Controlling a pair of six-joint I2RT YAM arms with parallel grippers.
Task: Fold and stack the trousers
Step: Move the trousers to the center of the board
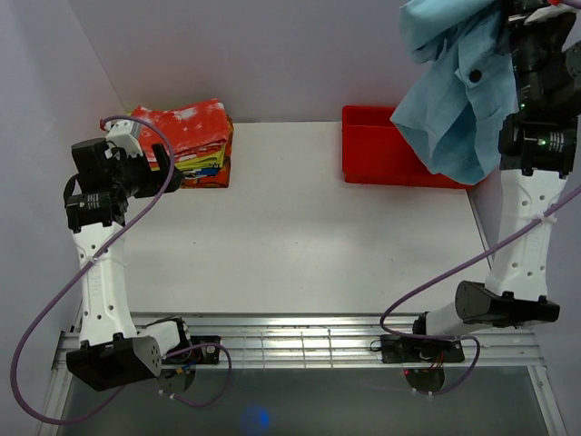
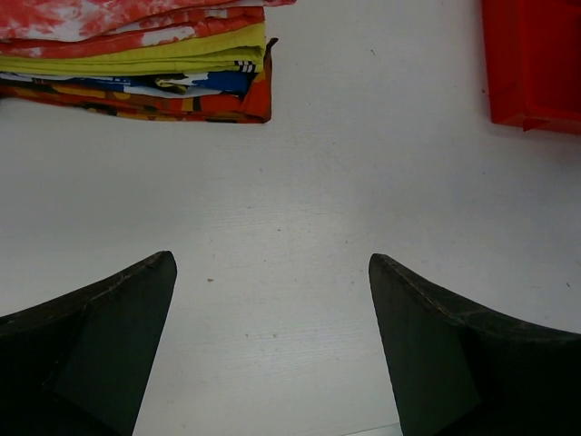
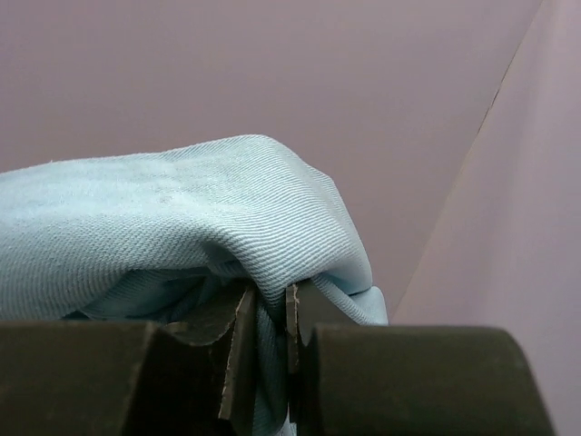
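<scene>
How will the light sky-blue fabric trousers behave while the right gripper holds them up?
Probably very floppy: the light sky-blue fabric trousers hang in loose folds from the right gripper. Likely light for their size, since a thin pinch of cloth seems to hold the garment aloft. They may bunch when lowered, so spreading them could need the open left gripper.

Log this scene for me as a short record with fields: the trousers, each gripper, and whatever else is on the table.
right gripper: shut on the trousers, high at far right
trousers: light blue, bunched, hanging in the air
left gripper: open, empty, above bare table
folded clothes: stacked at far left, red-and-white piece on top
red bin: far right, partly hidden by the trousers
</scene>
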